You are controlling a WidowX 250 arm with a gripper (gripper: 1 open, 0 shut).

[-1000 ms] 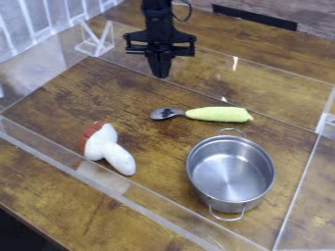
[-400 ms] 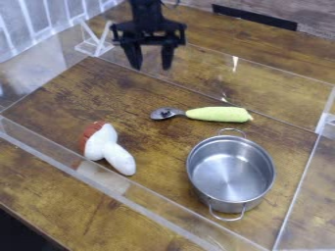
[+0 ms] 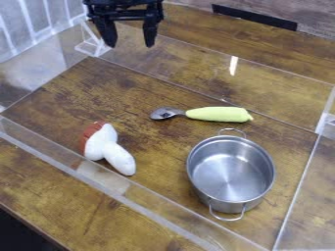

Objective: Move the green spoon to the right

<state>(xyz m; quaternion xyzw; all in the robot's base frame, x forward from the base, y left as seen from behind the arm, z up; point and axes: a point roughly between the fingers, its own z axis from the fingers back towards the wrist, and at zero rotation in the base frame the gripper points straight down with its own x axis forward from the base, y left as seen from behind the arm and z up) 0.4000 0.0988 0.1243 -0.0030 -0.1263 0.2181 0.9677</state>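
The green spoon [image 3: 206, 114] lies flat on the wooden table, its yellow-green handle pointing right and its small silver bowl at the left end. My gripper [image 3: 125, 37] hangs high at the top of the view, up and to the left of the spoon, well apart from it. Its two black fingers point down, spread wide, with nothing between them.
A steel pot [image 3: 230, 174] stands just below the spoon, toward the front right. A white mushroom toy with a red cap [image 3: 108, 148] lies at the front left. Clear plastic walls [image 3: 299, 191] ring the table, and a white stand [image 3: 93, 40] sits at the back left.
The gripper went from shut to open, and it rose and drew away toward the upper left of the view. The spoon, pot and mushroom have not moved.
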